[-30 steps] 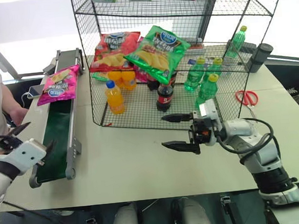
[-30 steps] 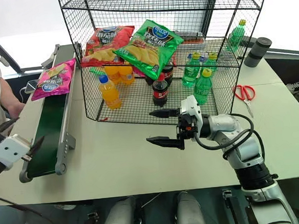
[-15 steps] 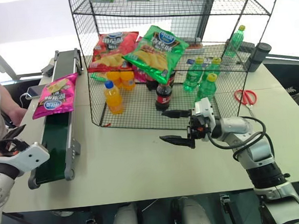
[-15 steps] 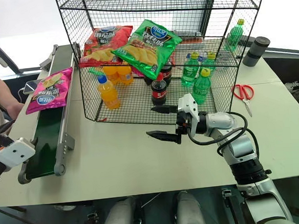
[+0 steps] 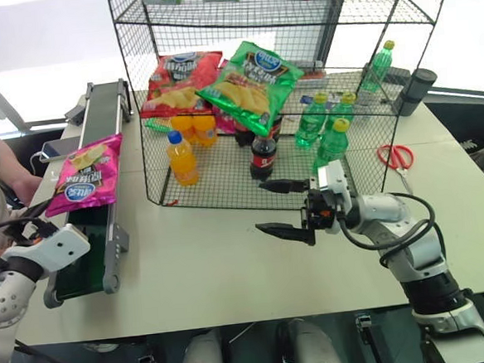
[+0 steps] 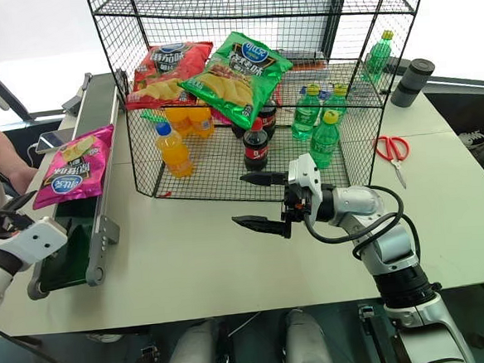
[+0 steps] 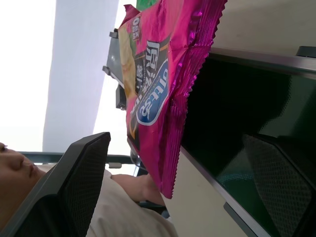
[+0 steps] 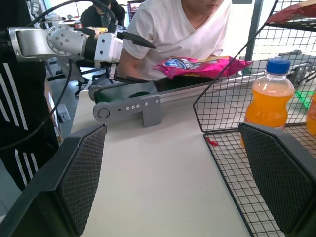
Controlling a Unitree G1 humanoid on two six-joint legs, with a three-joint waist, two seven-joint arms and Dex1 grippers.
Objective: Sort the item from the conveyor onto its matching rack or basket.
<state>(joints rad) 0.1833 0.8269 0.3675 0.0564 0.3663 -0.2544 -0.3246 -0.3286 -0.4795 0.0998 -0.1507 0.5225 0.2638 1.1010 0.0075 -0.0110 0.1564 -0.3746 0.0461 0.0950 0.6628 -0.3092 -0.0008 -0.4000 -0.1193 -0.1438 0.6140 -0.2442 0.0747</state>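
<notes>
Pink bag (image 5: 84,173): you are seeing it lying face up on the belt (image 5: 85,257), logo toward you, overhanging the belt's outer edge, at about 9 o'clock in the head view.
Belt: it is running along the table's (image 5: 231,265) left side, from 8 o'clock up toward 11 o'clock, just beside the rack (image 5: 277,88).
Left end effector (image 5: 31,234): you are holding it at the belt's near end, fingers spread wide, gripping nothing; the pink bag is lying just beyond the fingertips, apart from them.
Right end effector (image 5: 277,208): it is hovering over the table in front of the rack, pointing toward the belt, fingers standing wide and empty.
Rack: it is standing at 12 o'clock, with a red bag (image 5: 181,82) and a green bag (image 5: 252,81) resting on its middle tier and bottles below.
Scissors (image 5: 398,156): lying on the table at 3 o'clock, beside the rack.
Person (image 8: 182,29): sitting behind the belt, on its far side from the rack.
</notes>
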